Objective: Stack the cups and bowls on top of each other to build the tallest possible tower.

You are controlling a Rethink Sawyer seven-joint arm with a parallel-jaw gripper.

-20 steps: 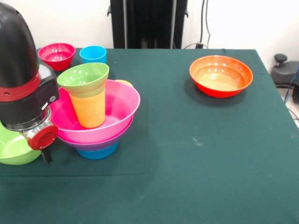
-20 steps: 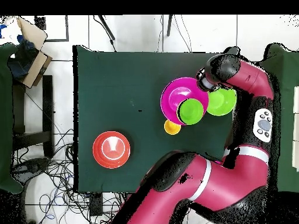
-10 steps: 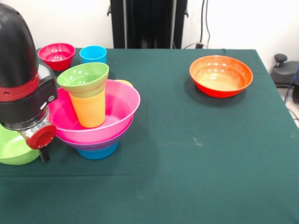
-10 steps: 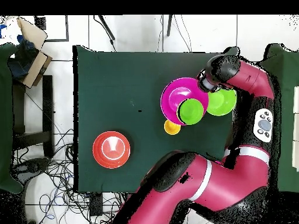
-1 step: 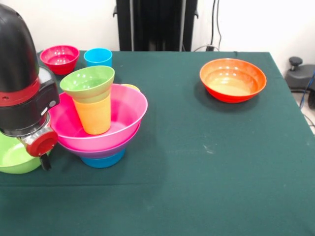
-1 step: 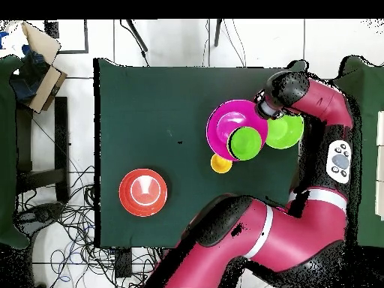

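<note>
Bowls sit in a pile: we see the big pink bowl (image 5: 101, 120) on a purple bowl (image 5: 101, 150) on a blue bowl (image 5: 103, 160). Inside the pink bowl stands an orange-yellow cup (image 5: 93, 115) with a small green bowl (image 5: 87, 81) on top. Our gripper (image 5: 45, 162) hangs just beside the pink bowl, over the lime green bowl (image 5: 15, 157); we cannot tell how its fingers stand. Behind the pink bowl sit a red bowl (image 5: 59, 58) and sky blue cup (image 5: 98, 56). The orange bowl (image 5: 232, 79) sits well apart from it.

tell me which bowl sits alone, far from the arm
The orange bowl. It stands by itself on the cloth, while the other bowls cluster at the opposite side around the pink bowl.
</note>
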